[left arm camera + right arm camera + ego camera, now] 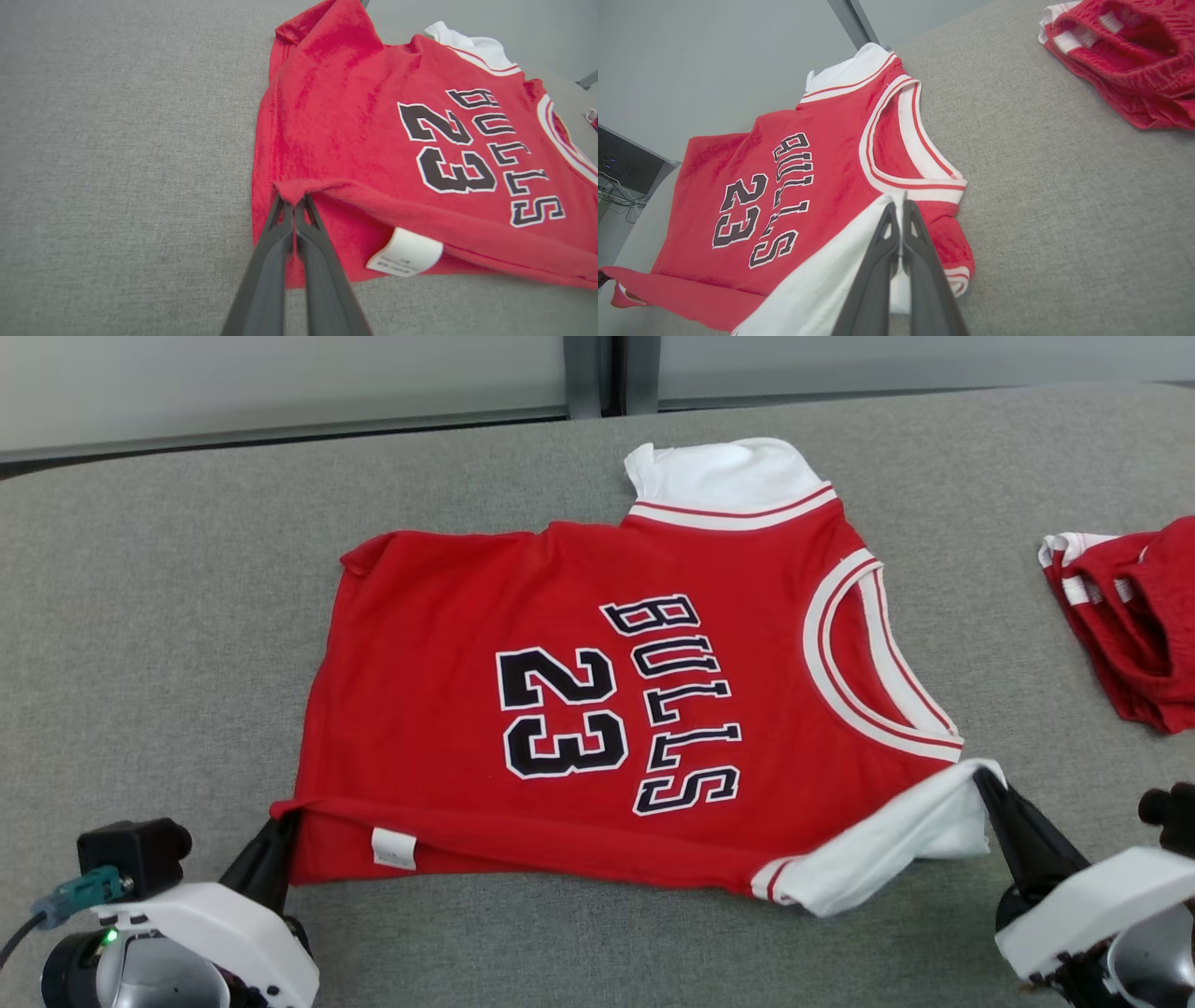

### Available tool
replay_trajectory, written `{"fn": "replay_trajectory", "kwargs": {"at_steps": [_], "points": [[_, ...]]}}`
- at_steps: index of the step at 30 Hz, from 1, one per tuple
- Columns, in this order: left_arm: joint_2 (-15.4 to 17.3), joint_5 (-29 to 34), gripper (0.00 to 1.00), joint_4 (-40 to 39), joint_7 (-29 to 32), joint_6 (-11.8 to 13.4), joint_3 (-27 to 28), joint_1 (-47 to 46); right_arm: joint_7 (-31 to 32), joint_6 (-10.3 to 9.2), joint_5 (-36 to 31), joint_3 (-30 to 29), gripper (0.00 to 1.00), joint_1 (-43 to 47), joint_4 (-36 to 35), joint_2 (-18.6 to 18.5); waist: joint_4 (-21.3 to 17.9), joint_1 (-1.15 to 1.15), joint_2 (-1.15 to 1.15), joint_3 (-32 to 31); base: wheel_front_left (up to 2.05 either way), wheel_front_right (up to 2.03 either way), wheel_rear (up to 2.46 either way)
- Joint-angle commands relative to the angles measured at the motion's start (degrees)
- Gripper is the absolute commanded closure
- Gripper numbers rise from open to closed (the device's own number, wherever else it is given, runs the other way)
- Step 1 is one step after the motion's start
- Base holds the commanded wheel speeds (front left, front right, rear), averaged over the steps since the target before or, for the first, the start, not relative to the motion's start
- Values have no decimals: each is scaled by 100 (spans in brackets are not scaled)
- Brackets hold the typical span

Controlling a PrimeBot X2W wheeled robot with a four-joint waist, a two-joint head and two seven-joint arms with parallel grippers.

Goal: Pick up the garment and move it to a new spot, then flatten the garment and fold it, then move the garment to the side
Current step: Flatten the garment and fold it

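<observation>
The garment (448,644) is a red jersey with white sleeves, "BULLS" and "23" printed on it, spread across the grey table (187,616) with its neck toward the right. My left gripper (285,821) is shut on the near hem corner (294,191), which is lifted a little. My right gripper (985,782) is shut on the near white sleeve (831,266), pulling it up off the table. The near edge of the jersey is folded slightly upward between both grips, and a white label (406,252) hangs from it.
A second red and white garment (1134,616) lies bunched at the table's right edge, also in the right wrist view (1125,60). A pale wall and a dark post (597,373) run behind the table's far edge. Bare grey cloth surface lies left of the jersey.
</observation>
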Motion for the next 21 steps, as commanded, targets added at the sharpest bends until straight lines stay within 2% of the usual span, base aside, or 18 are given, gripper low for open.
{"fn": "replay_trajectory", "kwargs": {"at_steps": [1, 9, 10, 11, 12, 13, 18, 21], "points": [[23, -70, 100, 120, -31, -69, 41, -222, -84, 0, 61, 54, 100, -300, 141, -79, 32, 0, 0, 211, 0, 0, 0], [-60, -272, 100, 789, -163, -353, -6, -943, -607, 0, 308, 217, 100, -1405, 1022, -229, 79, 0, 0, 537, 0, 0, 0], [-68, -268, 100, 851, -194, -366, -21, -1000, -702, 0, 377, 266, 79, -1506, 1125, -227, 87, 0, 0, 566, 0, 0, 0], [-107, -304, 90, 901, -232, -387, -24, -1037, -816, 0, 412, 299, 46, -1562, 1196, -227, 97, 0, 0, 592, 0, 0, 0], [-145, -316, 58, 949, -305, -373, 11, -1087, -974, 0, 433, 292, 0, -1620, 1256, -243, 107, 0, 0, 614, 0, 0, 0], [-140, -289, 0, 991, -361, -351, 22, -1112, -1094, 0, 472, 324, 0, -1664, 1316, -254, 114, 0, 0, 624, 0, 0, 0], [-301, -316, 0, 1008, -839, -291, 173, -1131, -2064, 0, 411, 466, 0, -1801, 1303, -422, 141, 0, 0, 677, 0, 0, 0], [-388, -168, 0, 914, -1315, -229, 252, -1131, -2766, 0, 104, 519, 0, -1777, 1184, -614, 154, 0, 0, 664, 0, 0, 0]]}}
